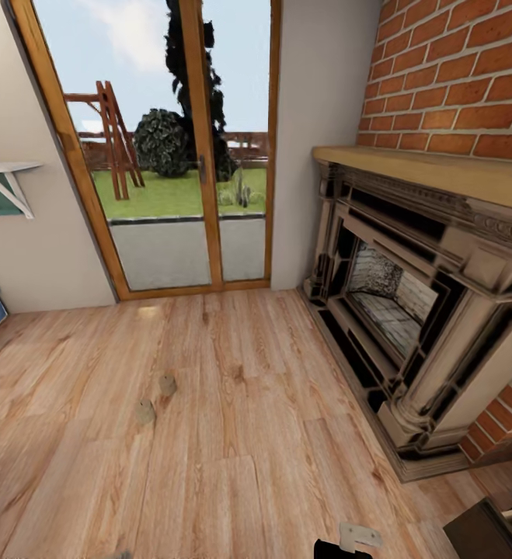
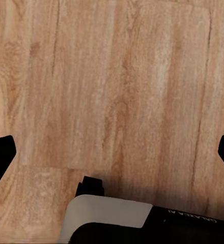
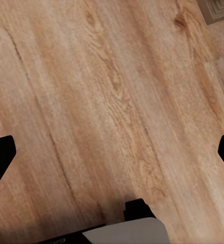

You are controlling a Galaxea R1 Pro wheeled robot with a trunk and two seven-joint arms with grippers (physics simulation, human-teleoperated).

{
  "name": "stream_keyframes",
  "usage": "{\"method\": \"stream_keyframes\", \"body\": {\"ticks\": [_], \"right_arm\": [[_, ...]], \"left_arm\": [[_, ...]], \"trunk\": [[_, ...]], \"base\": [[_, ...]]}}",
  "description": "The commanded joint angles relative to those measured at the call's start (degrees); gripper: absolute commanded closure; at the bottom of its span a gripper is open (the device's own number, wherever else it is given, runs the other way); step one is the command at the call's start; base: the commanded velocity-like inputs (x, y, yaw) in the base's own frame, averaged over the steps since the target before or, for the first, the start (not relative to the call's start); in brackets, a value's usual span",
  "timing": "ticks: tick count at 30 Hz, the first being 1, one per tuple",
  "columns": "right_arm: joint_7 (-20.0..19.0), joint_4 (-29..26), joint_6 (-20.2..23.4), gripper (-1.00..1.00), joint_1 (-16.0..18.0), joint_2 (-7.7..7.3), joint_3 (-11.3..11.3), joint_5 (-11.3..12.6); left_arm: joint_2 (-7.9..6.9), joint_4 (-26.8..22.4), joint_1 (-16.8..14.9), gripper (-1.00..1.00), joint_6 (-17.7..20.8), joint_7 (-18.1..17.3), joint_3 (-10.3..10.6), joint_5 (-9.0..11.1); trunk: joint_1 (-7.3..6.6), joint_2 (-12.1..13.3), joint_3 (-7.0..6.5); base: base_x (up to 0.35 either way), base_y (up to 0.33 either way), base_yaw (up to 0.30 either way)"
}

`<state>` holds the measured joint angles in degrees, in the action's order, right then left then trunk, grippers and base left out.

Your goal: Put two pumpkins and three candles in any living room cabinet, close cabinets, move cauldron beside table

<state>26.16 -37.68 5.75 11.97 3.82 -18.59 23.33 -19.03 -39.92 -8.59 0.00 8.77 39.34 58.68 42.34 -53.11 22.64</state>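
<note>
I'm seeing two short stubby beige-grey candles (image 1: 156, 397) sitting near each other on the light wood plank floor (image 1: 232, 435), well apart from the ornate stone fireplace (image 1: 419, 310). Left gripper (image 2: 112, 152) and right gripper (image 3: 112, 152) are both hanging spread apart, empty, over bare planks. I'm judging the candles light, rigid and a bit slick, so I'm planning to pinch one across its round side; no readable lettering.

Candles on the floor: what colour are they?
Beige-grey, both candles, nearly blending with the light wood floor. Head view shows them best.
</note>
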Motion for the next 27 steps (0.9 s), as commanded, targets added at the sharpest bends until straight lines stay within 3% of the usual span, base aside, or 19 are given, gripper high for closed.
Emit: {"method": "stream_keyframes", "body": {"ticks": [1,3,8,16,27], "right_arm": [[0.47,-0.11,0.31,-1.0,0.03,-0.05,-0.28,0.22],[0.47,-0.11,0.32,-1.0,-0.01,-0.04,-0.33,0.24],[0.47,-0.11,0.31,-1.0,-0.01,-0.04,-0.31,0.16],[0.47,-0.11,0.31,-1.0,-0.01,0.01,-0.37,0.07],[0.47,-0.11,0.31,-1.0,-0.01,0.04,-0.39,-0.08]], "left_arm": [[0.17,0.29,-0.11,-1.0,0.0,0.51,0.39,0.36],[2.3,5.71,-1.21,-1.0,0.06,0.48,0.45,0.31],[3.88,10.02,-2.71,-1.0,0.15,0.46,0.45,0.29],[4.46,11.39,-3.34,-1.0,0.27,0.83,0.38,0.26],[5.13,11.69,-3.7,-1.0,0.6,0.82,0.47,0.2]], "trunk": [[-0.22,0.36,-0.11],[-0.66,1.17,-0.47],[-1.54,2.77,-1.18],[-1.54,2.77,-1.18],[-1.54,2.77,-1.18]], "base": [[0.0,0.0,0.021],[0.0,0.0,0.006],[0.0,0.0,0.002],[0.038,0.0,0.046],[0.295,0.0,0.261]]}}
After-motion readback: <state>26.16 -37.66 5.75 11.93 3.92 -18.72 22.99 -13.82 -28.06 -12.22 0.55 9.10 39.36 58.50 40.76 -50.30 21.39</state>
